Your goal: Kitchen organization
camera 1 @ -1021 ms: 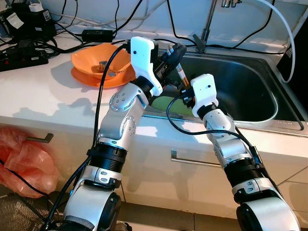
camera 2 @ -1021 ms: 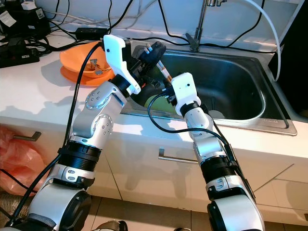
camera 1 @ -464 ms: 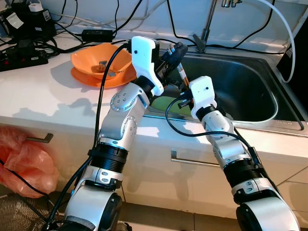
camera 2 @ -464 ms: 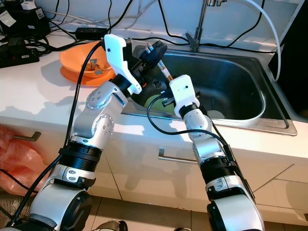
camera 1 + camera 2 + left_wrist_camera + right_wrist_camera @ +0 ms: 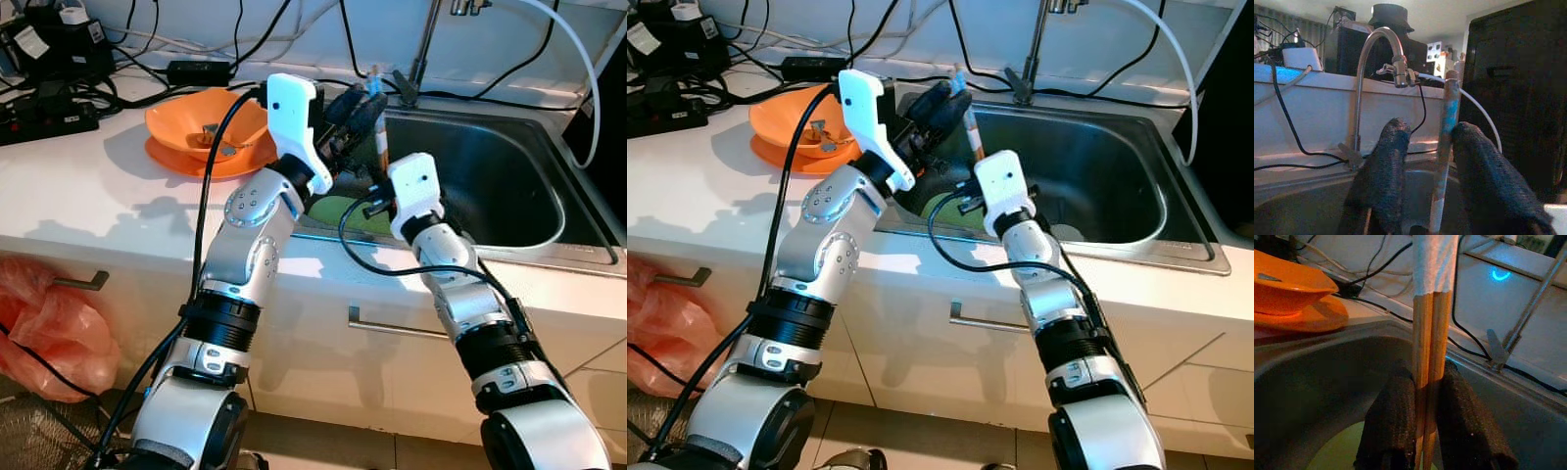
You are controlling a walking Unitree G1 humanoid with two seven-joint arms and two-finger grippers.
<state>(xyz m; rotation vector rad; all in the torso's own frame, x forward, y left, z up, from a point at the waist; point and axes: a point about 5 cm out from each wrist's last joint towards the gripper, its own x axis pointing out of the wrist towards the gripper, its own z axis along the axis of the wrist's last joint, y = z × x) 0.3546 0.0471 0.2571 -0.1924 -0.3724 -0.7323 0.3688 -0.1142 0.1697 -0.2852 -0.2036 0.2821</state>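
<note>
Chopsticks (image 5: 1429,357) pinched by right tool (image 5: 1422,431), left tool (image 5: 1425,161) seemingly alongside, sink (image 5: 509,186) below

wooden chopsticks (image 5: 1429,357), paper-wrapped top, upright over sink (image 5: 509,186)

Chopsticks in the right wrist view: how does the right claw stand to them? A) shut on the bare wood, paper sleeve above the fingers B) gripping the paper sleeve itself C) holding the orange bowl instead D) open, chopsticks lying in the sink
A: the right claw is shut on the chopsticks at the bare wood, with the white paper sleeve above its fingers.
</note>
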